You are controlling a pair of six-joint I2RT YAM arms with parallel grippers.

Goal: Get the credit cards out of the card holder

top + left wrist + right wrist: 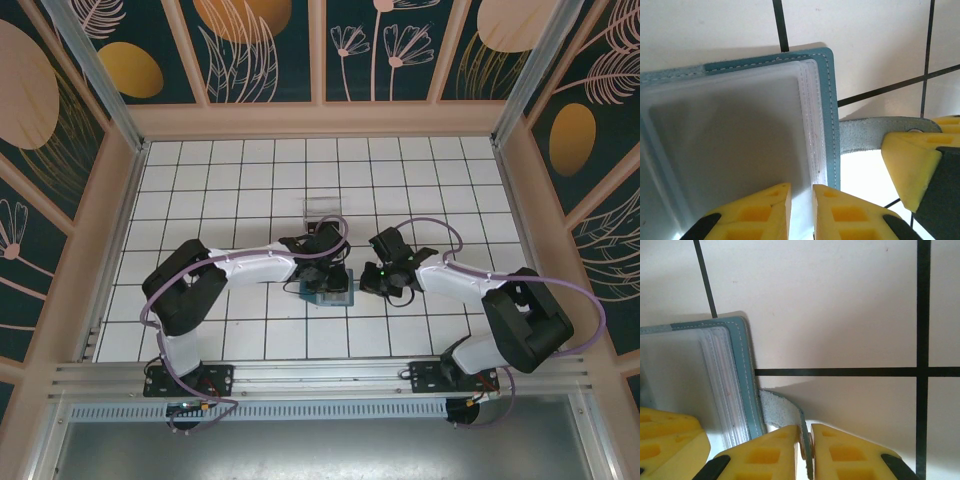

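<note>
My right claw (806,434) is pinching the limp flap (780,410) of the soft teal-blue bifold card holder (747,375). My left claw (801,194), nearly shut, is pressing clear sleeves (730,130) under its tips; I'm judging those slippery.

The top external camera sits high above and behind the arm bases, looking steeply down on the whole white, black-lined tiled table (250,180) from afar. Each wrist camera looks down past its own yellow plastic fingers (760,212), very near the surface. Both share one stitched corner of the soft teal-blue bifold card holder (832,115).
</note>
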